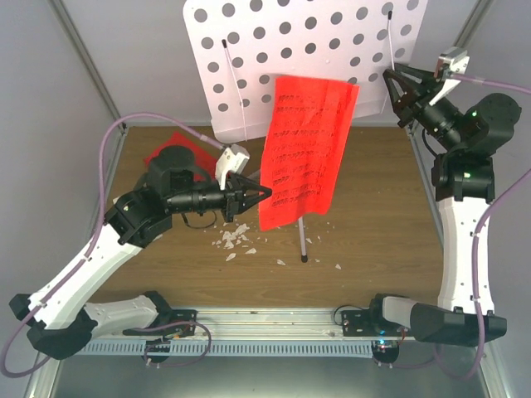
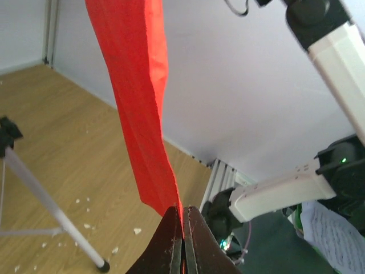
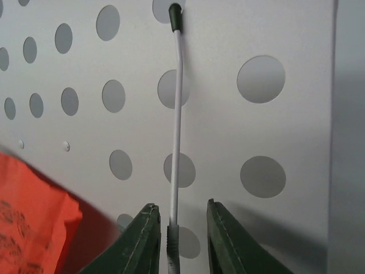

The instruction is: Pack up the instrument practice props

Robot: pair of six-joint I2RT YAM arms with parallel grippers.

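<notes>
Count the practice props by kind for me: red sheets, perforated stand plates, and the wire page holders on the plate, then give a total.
Red sheets: 2 (hanging sheet, lying sheet)
Perforated stand plate: 1
Wire page holders: 2 (left wire, right wire)
Total: 5
</notes>
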